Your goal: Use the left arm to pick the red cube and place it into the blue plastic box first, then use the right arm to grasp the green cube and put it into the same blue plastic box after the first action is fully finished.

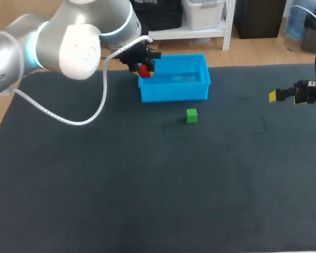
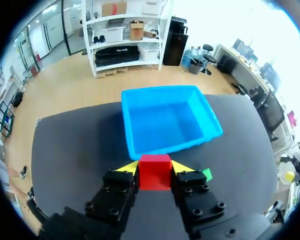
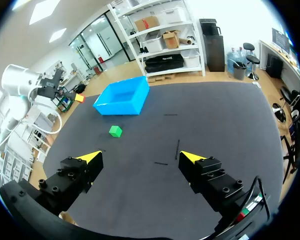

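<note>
Now gripping small red cube in clenched left tool at rim of blue plastic box; if let go early, may tumble onto counter. Right tool spread, empty.

Silver-grey left arm, white coiled cable, black tool — yellow tips

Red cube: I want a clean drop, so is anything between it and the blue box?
Nothing visible does. The left gripper is shut on the red cube just short of the blue plastic box, whose inside shows nothing. The green cube lies on the table apart from the box, off that path.
</note>
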`<state>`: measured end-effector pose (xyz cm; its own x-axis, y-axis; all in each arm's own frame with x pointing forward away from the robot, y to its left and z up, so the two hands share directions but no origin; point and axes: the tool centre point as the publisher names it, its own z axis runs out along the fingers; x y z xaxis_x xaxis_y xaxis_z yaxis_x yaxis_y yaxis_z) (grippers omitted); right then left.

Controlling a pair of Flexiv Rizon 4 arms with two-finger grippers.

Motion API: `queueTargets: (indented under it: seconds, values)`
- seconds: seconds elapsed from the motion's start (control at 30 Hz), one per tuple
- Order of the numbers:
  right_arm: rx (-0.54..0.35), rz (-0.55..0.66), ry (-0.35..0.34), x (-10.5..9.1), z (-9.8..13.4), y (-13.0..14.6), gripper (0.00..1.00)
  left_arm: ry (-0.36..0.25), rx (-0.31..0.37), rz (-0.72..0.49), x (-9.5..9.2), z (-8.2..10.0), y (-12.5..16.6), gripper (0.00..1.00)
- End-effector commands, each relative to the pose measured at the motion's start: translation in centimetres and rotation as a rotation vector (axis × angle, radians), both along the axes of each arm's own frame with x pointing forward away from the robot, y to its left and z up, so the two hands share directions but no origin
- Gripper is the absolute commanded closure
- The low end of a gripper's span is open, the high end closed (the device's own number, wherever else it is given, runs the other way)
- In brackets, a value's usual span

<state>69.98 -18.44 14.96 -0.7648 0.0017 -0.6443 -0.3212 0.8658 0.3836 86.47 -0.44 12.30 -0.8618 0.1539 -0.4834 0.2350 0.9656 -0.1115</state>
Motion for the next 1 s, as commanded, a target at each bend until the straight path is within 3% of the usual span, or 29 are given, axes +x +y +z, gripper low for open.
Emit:
queueTargets:
  seconds: [0.03, 0.33, 1.0]
  values:
    - [0.001, 0.002, 0.001, 0.0, 0.0, -0.1, 0.00, 0.044, 0.009, -0.015, 3.8, -0.8, -1.5, 1.00]
    - [0.001, 0.002, 0.001, 0.0, 0.0, -0.1, 0.00, 0.005, -0.020, -0.035, 5.8, -0.8, -2.0, 1.00]
    - [0.001, 0.002, 0.001, 0.0, 0.0, -0.1, 0.00, 0.034, -0.010, -0.073, 7.4, -2.5, -2.5, 1.00]
